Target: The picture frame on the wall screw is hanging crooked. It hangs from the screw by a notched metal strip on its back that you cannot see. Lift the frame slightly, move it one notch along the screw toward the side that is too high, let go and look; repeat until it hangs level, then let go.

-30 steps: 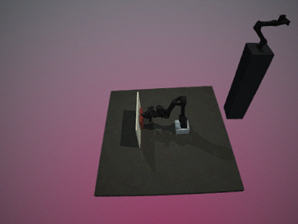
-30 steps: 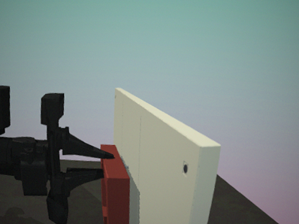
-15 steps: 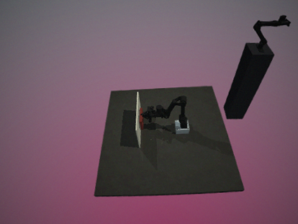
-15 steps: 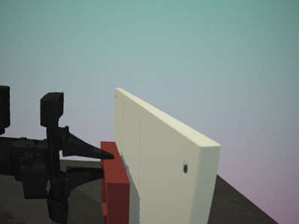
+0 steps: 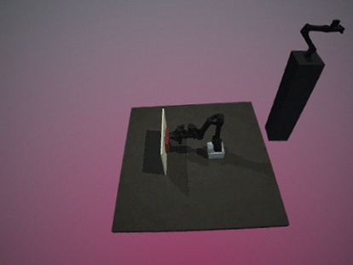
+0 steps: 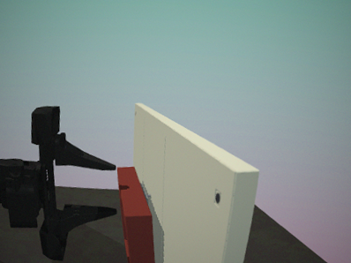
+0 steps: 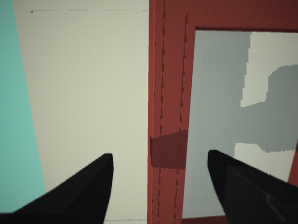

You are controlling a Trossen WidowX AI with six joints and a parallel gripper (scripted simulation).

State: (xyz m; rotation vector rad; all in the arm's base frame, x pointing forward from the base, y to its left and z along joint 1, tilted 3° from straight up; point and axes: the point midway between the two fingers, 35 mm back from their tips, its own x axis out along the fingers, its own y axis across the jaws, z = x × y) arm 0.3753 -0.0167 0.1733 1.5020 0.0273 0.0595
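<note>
The red picture frame (image 5: 168, 146) (image 6: 140, 246) (image 7: 169, 75) hangs in front of the cream wall panel (image 5: 164, 161) (image 6: 190, 189) (image 7: 90, 75). In the wrist view its left side bar runs nearly upright and its top inner edge slopes slightly down to the right; I cannot tell how level it hangs. The screw and the notched strip are hidden. My gripper (image 5: 170, 135) (image 6: 116, 189) (image 7: 160, 159) is open, with nothing held. In the wrist view its fingertips stand on either side of the left bar, with a gap on each side. In the exterior view they are just in front of the frame.
My arm stands on a pale base box (image 5: 216, 155) on the dark square floor slab (image 5: 202, 208). A tall black pillar (image 5: 291, 96) with another dark arm (image 5: 320, 27) on it stands off to the right. A dark round spot (image 6: 217, 197) shows on the wall panel.
</note>
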